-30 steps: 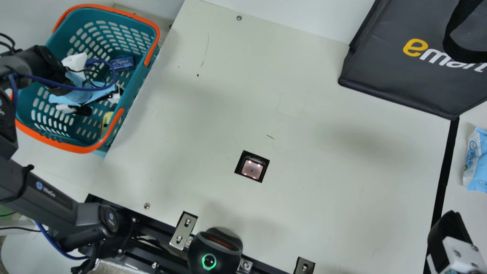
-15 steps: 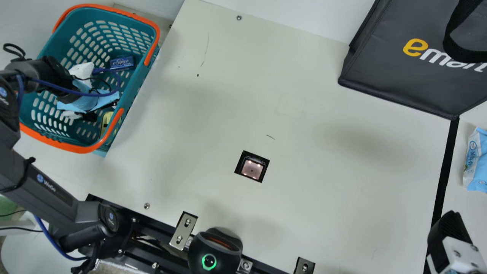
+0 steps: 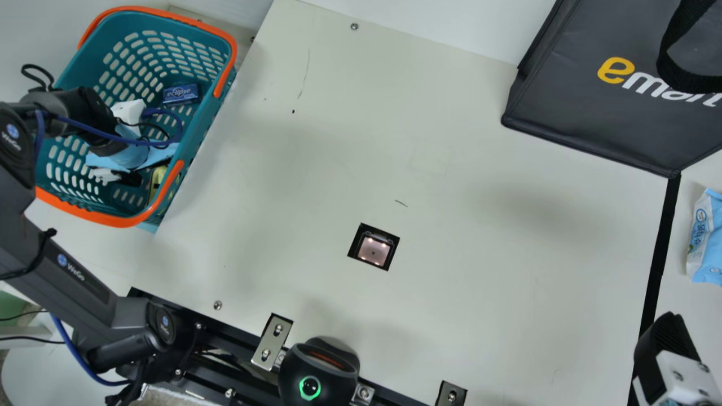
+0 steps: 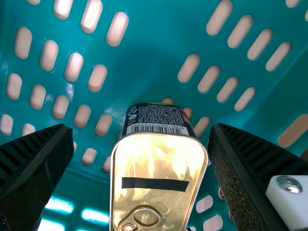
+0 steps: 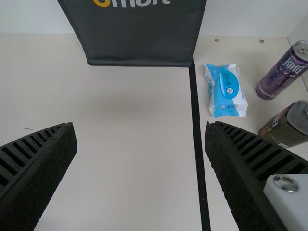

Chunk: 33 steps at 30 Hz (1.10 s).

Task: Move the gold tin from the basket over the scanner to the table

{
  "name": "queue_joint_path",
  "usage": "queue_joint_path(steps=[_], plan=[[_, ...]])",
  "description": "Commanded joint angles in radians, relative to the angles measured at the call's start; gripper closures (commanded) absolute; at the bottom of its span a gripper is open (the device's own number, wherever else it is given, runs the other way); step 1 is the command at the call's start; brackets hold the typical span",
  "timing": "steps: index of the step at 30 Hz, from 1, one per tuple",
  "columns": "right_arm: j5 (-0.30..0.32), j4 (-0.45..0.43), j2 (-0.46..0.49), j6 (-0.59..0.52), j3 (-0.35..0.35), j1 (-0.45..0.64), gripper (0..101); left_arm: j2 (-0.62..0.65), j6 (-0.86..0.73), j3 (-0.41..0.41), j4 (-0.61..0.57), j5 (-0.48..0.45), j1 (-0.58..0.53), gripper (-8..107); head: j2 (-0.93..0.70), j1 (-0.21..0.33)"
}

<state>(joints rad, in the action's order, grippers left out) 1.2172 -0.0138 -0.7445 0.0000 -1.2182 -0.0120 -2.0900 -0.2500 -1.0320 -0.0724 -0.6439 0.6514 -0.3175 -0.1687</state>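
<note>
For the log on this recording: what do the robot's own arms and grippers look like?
The left arm is dark grey and black, with chunky segments, round blue badges, white lettering, black ties and a blue cable along it. The left gripper and right gripper match: black ribbed fingers, grainy inner faces, and a white block with silver screws.

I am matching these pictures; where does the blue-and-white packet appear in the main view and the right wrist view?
Main view: the packet is at the right edge, cut off.
Right wrist view: upper half, right of centre.
Shared landmark: the black strip, left of it in both.
</note>
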Motion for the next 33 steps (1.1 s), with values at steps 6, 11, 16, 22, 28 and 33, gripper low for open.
queue_joint_path(steps=[6, 11, 16, 22, 28, 33], plan=[[0.000, 0.000, 0.000, 0.000, 0.000, 0.000, 6, 0.018, -0.007, 0.026, -0.001, -0.016, -0.006, 9, -0.004, 0.030], [0.000, 0.000, 0.000, 0.000, 0.000, 0.000, 6, 0.035, -0.017, 0.045, -0.023, -0.033, -0.008, 36, -0.004, 0.030], [0.000, 0.000, 0.000, 0.000, 0.000, 0.000, 6, 0.047, -0.001, 0.060, -0.023, -0.034, -0.013, 69, -0.004, 0.030], [0.000, 0.000, 0.000, 0.000, 0.000, 0.000, 6, 0.058, 0.022, 0.073, -0.023, -0.022, -0.015, 107, -0.004, 0.030], [0.000, 0.000, 0.000, 0.000, 0.000, 0.000, 6, 0.084, 0.041, 0.074, -0.031, -0.003, -0.019, 107, -0.004, 0.030], [0.000, 0.000, 0.000, 0.000, 0.000, 0.000, 6, 0.132, 0.063, 0.057, -0.039, -0.008, -0.025, 107, -0.004, 0.030]])
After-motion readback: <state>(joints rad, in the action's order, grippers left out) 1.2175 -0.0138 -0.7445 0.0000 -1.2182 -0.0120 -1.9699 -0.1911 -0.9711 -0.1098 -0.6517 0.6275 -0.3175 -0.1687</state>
